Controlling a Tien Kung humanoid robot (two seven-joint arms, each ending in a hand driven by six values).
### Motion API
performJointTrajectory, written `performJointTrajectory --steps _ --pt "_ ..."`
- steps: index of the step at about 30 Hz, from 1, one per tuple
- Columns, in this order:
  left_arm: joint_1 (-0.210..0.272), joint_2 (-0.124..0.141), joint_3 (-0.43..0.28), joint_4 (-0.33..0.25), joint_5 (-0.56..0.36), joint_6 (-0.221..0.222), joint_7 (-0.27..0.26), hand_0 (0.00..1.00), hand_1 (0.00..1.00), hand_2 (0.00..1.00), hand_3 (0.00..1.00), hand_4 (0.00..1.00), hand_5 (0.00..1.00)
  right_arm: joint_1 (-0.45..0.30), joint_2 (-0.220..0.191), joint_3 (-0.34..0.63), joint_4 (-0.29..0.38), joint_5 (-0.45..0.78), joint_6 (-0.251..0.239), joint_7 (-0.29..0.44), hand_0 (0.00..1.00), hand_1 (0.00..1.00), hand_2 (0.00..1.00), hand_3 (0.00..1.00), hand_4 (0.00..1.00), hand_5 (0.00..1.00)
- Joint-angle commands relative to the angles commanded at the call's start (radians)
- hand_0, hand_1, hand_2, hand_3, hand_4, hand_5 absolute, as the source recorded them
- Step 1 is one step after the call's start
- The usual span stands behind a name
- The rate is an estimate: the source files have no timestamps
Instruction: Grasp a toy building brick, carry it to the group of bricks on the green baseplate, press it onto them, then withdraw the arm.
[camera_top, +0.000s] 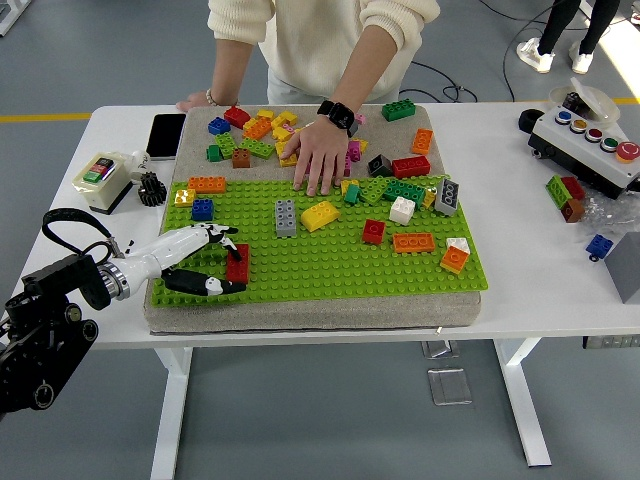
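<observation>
Red brick (238, 264) at left hand (196, 262), blue brick (202, 209) beyond

A red brick (238, 263) sits on the green baseplate (320, 255), beside a white-and-black hand (200, 262). Farther along the baseplate lie yellow (320, 215), grey (286, 217) and, seemingly, orange (414, 242) bricks.

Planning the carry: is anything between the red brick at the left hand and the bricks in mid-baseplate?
Nothing visible: bare green baseplate lies between the red brick at the left hand and the grey brick and yellow brick.
</observation>
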Motion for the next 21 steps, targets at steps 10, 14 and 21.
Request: performJointTrajectory --steps 10,14,21 --pt "0.025 0.017 -0.055 -0.144 -0.079 -0.027 0.011 0.998 0.963 0.923 0.613 0.975 0.713 0.000 0.000 0.002 0.000 -0.002 0.000 0.004 0.723 0.638 0.681 0.606 0.939 0.490" --pt "0.021 0.019 -0.061 -0.179 -0.113 -0.020 0.014 0.998 0.963 0.923 0.613 0.975 0.713 0.001 0.000 0.004 0.000 -0.002 0.001 0.004 0.723 0.638 0.681 0.606 0.939 0.490" --pt "-0.019 0.009 -0.057 -0.177 -0.104 -0.025 0.016 0.998 0.871 0.881 0.846 0.998 0.549 0.003 -0.001 0.005 0.000 0.000 0.000 0.005 0.723 0.638 0.681 0.607 0.939 0.490"
